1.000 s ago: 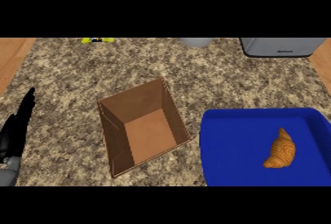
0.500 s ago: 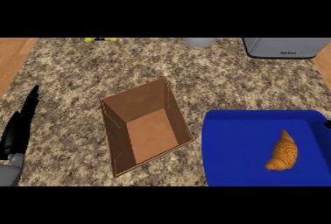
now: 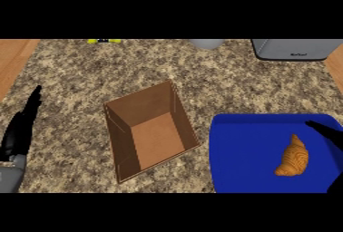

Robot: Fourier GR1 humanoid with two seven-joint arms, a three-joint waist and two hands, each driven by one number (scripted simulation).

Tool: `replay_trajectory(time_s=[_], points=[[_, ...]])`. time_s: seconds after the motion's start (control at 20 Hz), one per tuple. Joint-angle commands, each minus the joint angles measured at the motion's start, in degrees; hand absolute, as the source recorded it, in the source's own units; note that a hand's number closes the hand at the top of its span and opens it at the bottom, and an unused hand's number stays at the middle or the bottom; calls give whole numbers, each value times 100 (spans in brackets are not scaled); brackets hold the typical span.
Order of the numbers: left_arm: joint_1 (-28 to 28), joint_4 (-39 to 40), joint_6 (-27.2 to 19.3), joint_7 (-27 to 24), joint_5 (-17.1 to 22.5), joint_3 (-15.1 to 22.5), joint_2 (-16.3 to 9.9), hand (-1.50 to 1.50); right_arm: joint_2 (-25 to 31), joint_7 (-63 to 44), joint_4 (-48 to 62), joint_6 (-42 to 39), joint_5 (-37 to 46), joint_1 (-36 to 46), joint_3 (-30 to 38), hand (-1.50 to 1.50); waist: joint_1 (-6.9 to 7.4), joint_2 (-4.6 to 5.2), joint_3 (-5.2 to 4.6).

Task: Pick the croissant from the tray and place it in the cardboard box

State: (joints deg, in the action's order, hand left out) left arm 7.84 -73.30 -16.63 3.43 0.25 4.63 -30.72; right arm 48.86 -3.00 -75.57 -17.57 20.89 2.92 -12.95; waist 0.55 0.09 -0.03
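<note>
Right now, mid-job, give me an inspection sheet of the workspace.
Surface: speckled stone counter, wood at both sides.
Job's things: croissant lying on the blue tray; cardboard box open, nothing in it, left of the tray.
Clutter: yellow item, grey vessel and grey appliance at the far edge.
Hands: left hand open at the left edge; right hand entering over the tray's right side, fingers unclear.
Cables: nothing seen.
Surroundings: nothing seen.

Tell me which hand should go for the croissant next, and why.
The right hand. It shows at the view's right edge, over the blue tray, close beside the croissant. The left hand rests open at the far left, with the cardboard box in between.
</note>
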Motion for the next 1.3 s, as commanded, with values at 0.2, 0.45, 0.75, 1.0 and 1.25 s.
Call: replay_trajectory(time_s=[0.2,0.45,0.75,1.0,1.25], points=[[-304,-265,91,-1,-419,-261,344,0,-539,-87,166,-345,771,112,208,-150,-48,-11,3],[-113,-446,387,345,-491,-547,273,0,-1002,-112,584,-528,1235,543,198,-150,-37,-8,4],[37,-129,533,58,-680,-780,426,0,-1150,167,-209,-590,1190,-162,530,-150,-82,-14,2],[-396,-443,507,24,-846,-790,652,0,-1404,-137,-910,-973,1225,-157,576,-150,-71,-16,1],[-63,-88,937,89,-774,-1209,435,0,-1454,-481,-1196,-1633,1258,-61,809,-150,-70,-12,1]])
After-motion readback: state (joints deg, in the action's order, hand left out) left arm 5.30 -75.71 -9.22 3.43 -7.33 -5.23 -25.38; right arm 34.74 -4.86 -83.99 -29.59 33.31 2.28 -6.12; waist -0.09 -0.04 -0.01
